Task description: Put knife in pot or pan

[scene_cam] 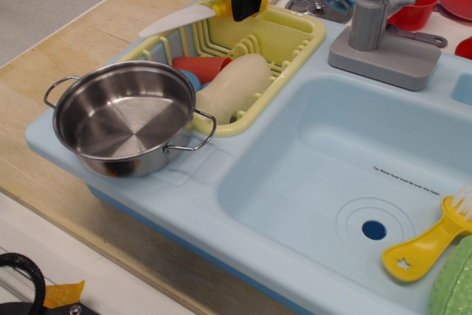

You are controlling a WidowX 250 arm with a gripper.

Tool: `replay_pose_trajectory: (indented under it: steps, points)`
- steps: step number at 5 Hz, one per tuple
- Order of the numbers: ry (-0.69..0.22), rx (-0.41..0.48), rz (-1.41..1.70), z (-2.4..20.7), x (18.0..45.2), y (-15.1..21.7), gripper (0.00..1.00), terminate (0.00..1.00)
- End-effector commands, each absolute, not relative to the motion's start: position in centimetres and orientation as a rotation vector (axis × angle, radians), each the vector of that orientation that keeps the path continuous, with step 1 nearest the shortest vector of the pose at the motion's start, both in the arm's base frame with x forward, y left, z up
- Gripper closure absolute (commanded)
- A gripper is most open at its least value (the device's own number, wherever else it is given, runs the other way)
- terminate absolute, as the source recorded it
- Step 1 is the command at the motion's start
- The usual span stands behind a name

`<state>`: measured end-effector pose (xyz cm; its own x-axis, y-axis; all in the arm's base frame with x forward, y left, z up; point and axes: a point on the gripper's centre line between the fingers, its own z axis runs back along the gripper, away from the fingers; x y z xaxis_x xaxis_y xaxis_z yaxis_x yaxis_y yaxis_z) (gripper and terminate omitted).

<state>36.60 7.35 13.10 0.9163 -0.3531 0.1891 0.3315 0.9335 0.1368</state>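
Observation:
The knife [177, 20], with a long white blade and a short yellow handle, lies across the far left rim of the yellow dish rack [295, 42]. Its blade points left. My black gripper [230, 1] comes down from the top edge with its fingers drawn in around the yellow handle, one finger in front and one behind. The knife still rests on the rim. The shiny steel pot [125, 119], with two wire loop handles, stands empty on the front left corner of the blue sink unit, in front of and to the left of the gripper.
The rack holds an orange cup [199, 68] and a cream bottle [232, 86]. A grey tap [383, 27] stands at the right of the rack, and a steel lid [321, 4] and coloured dishes lie behind. A yellow brush [431, 241] lies in the basin [324, 175].

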Motion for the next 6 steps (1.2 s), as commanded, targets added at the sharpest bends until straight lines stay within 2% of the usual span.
replay_pose_trajectory:
  steps: [1, 2, 3, 4, 5, 6]
  points:
    - [-0.231, 0.099, -0.345, 13.7, 37.8, 8.1, 0.0, 0.0]
    - [-0.229, 0.097, -0.337, 13.8, 37.7, 7.9, 1.0, 0.0]
    - [-0.223, 0.104, -0.324, 14.2, 37.3, 7.7, 0.0, 0.0]
    - [-0.174, 0.142, -0.354, 16.3, 38.1, 7.4, 0.0, 0.0]
    - [-0.093, 0.173, -0.338, 18.3, 37.3, 6.6, 1.0, 0.0]
    - [-0.034, 0.183, -0.248, 19.4, 34.5, 5.9, 1.0, 0.0]
